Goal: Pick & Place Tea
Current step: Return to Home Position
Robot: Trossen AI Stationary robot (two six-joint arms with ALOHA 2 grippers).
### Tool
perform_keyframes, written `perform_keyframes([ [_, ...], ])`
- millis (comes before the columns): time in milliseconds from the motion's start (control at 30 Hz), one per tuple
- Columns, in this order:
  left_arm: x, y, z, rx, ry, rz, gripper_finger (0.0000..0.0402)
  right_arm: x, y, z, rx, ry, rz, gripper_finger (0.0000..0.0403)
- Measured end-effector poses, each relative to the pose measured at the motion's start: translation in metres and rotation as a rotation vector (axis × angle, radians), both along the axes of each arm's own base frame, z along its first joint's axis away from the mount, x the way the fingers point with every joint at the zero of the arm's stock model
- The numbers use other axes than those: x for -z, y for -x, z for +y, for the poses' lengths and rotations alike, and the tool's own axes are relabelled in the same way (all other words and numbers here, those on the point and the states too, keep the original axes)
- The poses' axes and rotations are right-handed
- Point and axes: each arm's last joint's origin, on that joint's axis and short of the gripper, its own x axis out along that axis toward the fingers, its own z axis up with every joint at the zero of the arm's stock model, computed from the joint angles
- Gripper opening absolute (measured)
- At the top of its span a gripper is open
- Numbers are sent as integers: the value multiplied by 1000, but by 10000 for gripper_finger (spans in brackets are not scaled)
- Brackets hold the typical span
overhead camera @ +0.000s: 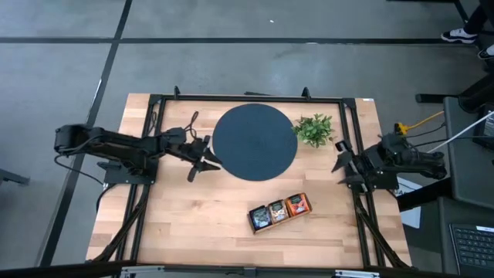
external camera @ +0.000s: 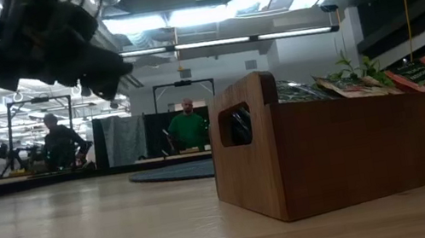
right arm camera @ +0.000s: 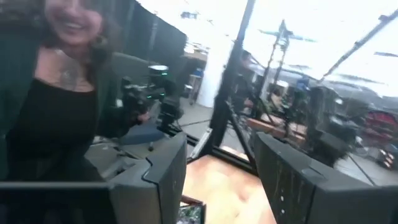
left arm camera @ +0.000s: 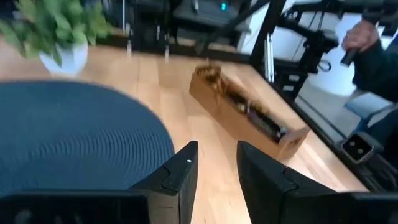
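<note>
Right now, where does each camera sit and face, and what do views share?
High view: above the table, straight down; both arms, left gripper at the round mat, right gripper near the table's right edge.
Low view: table-top height, level past the wooden tray into the room; left arm overhead.
Left wrist view: past its open fingers toward tray and plant.
Right wrist view: past its open fingers toward a person.
Shared: high, low and left wrist views show the tray.

Navy ribbed mat (overhead camera: 255, 142), pale wood-grain table (overhead camera: 193, 216), green plant (overhead camera: 314, 129), brown tray (external camera: 356, 147), orange-red sachet (overhead camera: 298, 205).
</note>
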Motion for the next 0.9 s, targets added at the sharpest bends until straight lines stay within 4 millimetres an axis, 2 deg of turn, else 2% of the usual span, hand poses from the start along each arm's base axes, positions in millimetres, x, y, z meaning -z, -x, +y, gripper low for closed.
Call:
perform_keyframes([
  [100,-3,6,-1,-4,-10,-57,107,7,-3,0,-17,13,-11,188],
  [433,3,30,-6,-12,30,-101,107,45,-19,-8,133,-55,-54,188],
  [667,-2,36,-7,-12,24,-151,107,49,-20,-12,150,-9,-27,188],
  [900,-11,43,-10,45,26,-204,107,52,-21,-17,195,-52,32,188],
])
